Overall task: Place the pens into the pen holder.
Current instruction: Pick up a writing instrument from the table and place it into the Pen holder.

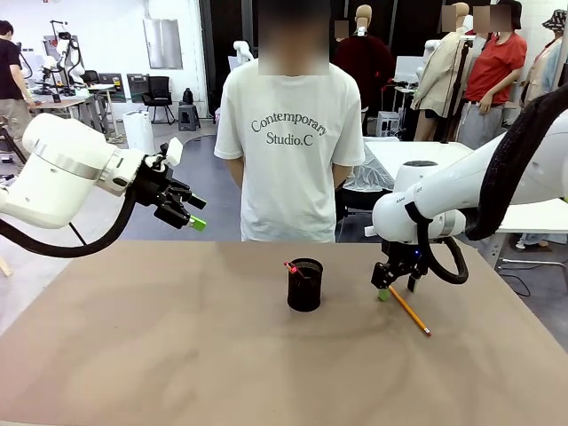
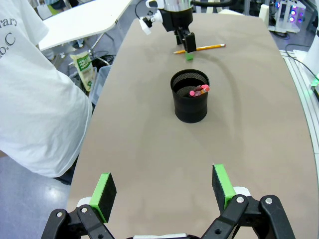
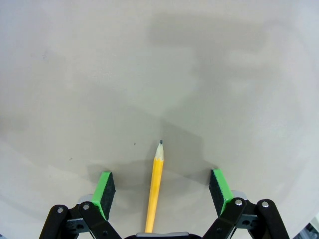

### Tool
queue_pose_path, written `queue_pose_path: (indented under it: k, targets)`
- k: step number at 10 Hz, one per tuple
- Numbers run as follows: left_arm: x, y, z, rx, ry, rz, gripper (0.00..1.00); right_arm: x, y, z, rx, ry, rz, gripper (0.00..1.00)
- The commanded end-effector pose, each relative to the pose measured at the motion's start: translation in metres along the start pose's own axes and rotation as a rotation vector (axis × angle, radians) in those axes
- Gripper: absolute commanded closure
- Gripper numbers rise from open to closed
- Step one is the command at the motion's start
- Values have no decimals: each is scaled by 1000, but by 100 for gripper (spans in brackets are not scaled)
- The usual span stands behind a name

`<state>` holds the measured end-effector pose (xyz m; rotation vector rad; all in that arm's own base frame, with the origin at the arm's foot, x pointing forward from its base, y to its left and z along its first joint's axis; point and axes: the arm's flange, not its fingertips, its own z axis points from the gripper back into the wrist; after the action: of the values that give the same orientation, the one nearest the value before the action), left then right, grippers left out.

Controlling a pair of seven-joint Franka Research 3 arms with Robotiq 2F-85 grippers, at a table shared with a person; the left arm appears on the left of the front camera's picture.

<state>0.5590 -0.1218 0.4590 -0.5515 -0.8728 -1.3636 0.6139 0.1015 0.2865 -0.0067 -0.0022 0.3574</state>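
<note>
The black mesh pen holder [image 1: 304, 284] [image 2: 190, 97] stands upright near the table's middle. Two pens lean inside it, red and pinkish ends [image 1: 290, 265] [image 2: 199, 90] showing at the rim. An orange-yellow pencil [image 1: 410, 312] [image 2: 204, 48] [image 3: 155, 189] lies flat on the table to the holder's right. My right gripper [image 1: 398, 287] [image 3: 162, 185] is open, pointing down just over the table, its fingers either side of the pencil's far end. My left gripper [image 1: 191, 213] [image 2: 164, 188] hangs open and holds nothing, high over the table's left side.
A person in a white T-shirt [image 1: 288, 151] stands at the far edge, hands behind the back. The brown tabletop [image 1: 177, 355] is bare around the holder. A white table [image 1: 399, 160] stands beyond the far right corner.
</note>
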Motion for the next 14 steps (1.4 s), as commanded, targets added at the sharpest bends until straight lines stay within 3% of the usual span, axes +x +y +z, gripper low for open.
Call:
queue_pose_path:
  k: [1,5,10,12,14]
  targets:
    - [0,0,1,1,4,-1,0,4,-1,5,-11,-30,16,20]
    - [0,0,1,1,4,-1,0,4,0,7,-2,-26,16,100]
    - [0,0,1,1,4,-1,0,2,4,10,29,-35,60,100]
    - [0,0,1,1,4,-1,0,0,4,18,154,-106,110,100]
    - [0,0,1,1,4,-1,0,-3,-4,42,328,-270,150,100]
